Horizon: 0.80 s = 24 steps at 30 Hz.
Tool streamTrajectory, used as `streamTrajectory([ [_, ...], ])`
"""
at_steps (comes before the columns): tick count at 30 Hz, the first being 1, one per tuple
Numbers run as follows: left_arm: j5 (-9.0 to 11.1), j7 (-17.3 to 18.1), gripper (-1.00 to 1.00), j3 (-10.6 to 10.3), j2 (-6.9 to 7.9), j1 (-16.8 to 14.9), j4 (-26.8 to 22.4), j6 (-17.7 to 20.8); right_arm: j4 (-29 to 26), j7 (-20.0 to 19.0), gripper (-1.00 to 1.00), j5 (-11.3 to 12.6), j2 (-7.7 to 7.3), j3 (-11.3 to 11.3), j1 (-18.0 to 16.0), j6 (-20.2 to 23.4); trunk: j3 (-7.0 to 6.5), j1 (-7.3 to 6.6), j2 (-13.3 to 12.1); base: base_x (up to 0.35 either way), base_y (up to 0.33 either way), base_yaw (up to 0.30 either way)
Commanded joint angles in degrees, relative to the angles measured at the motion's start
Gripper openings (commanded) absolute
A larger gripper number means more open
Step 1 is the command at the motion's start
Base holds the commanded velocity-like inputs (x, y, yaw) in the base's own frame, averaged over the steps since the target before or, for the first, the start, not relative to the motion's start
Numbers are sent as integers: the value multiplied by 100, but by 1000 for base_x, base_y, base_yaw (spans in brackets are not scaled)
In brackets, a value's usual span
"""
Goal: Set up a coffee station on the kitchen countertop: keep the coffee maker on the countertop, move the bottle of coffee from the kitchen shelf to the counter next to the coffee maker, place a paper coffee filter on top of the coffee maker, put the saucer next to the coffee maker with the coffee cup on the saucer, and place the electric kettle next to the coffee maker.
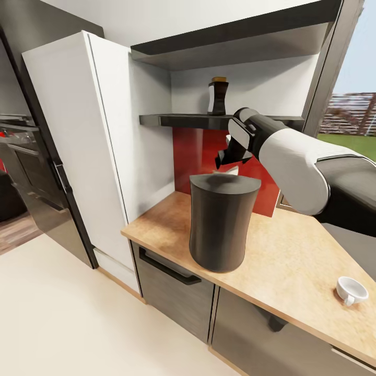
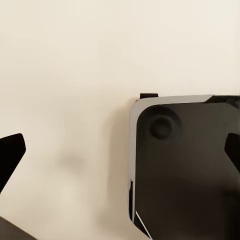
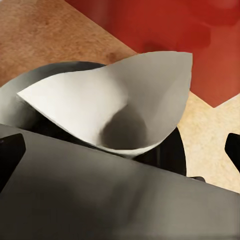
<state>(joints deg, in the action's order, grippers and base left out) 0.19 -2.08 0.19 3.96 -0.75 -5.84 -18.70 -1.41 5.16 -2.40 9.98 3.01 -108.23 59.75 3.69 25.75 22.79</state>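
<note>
The dark-grey coffee maker (image 1: 220,224) stands on the wood-grain kitchen countertop (image 1: 292,250). Behind its flat top (image 3: 100,195) a white paper coffee filter (image 3: 120,105) sits cupped and upright on a dark round object that I cannot identify; a sliver of the filter (image 1: 233,170) peeks over the maker. My right gripper (image 1: 225,156) hovers just above and behind the maker, open (image 3: 120,150), its fingertips (image 3: 10,152) wide of the filter. The bottle of coffee (image 1: 218,96) stands on the kitchen shelf (image 1: 183,120). A coffee cup (image 1: 350,290) lies at the counter's right. My left gripper (image 2: 120,155) is open.
A tall white cabinet (image 1: 78,130) bounds the counter on the left. The red back panel (image 1: 193,151) lies below the shelf, and a second slab (image 1: 230,36) hangs above. In the left wrist view, cream floor (image 2: 65,75) and the robot's dark base (image 2: 185,170) lie below.
</note>
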Motion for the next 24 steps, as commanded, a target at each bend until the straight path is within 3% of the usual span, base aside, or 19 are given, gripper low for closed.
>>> streamTrajectory([
  [1, 3, -12, 100, -2, 0, -4, 4, -20, -3, -15, 100, -15, 1, 25, -5, 25, 13, 3, 13, 0, 0, 0],
  [17, -1, -12, 100, -9, 0, -4, 4, -20, -9, -15, 100, -15, 1, 25, -5, 25, 13, 3, 13, 0, 0, 0],
  [24, -1, -12, 100, -10, -4, -4, 4, -20, -9, -15, 100, -1, 1, 29, -5, 25, 13, 3, 13, -153, -103, 0],
])
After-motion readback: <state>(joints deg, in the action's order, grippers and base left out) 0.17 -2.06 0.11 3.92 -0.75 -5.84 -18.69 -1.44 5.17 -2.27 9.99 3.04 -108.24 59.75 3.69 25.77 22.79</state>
